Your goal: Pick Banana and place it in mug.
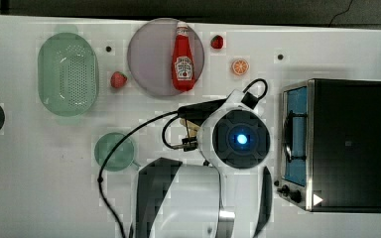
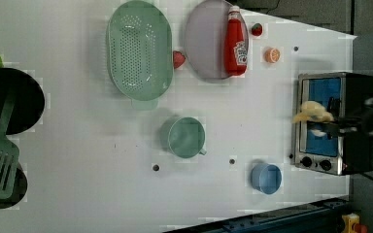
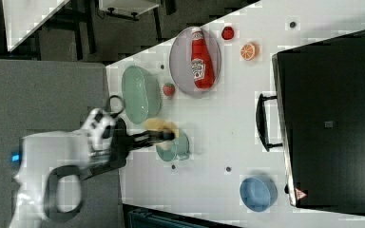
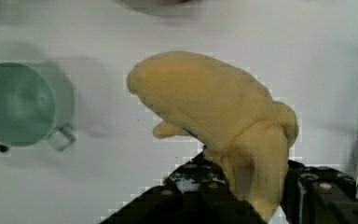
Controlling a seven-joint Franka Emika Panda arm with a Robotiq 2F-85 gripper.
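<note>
One step of two looks done: the banana (image 4: 219, 116) is off the desk (image 1: 44, 198), clamped at its lower end between my fingers (image 4: 242, 191), which are closed on it and nothing else. In the wrist view the fruit hangs above bare white surface, with the mug (image 4: 16, 105) off to one side and well apart from it, so the carry across and the drop are what remain. In the left view the banana shows as a pale lump in front of the toaster oven (image 2: 330, 121), raised clear of the desk; in the right view it appears near the mug's rim, though I judge that to be the angle, not true closeness. The mug stands upright with its handle out, and its muted-green inside looks empty. Further out, the green perforated basket (image 1: 68, 74) holds nothing that I can make out. The round grey plate (image 1: 151, 57) carries a ketchup bottle (image 1: 182, 59) lying on its side. The small blue dish (image 2: 266, 178) sits near the desk's edge and seems empty too. Loose on the desk are two strawberries (image 1: 118, 79), one just beside the plate and one past its far rim, and an orange slice (image 1: 240, 66). In the left view a dark pan (image 2: 9, 99) with a green spatula (image 2: 0, 160) lies at the left end.
</note>
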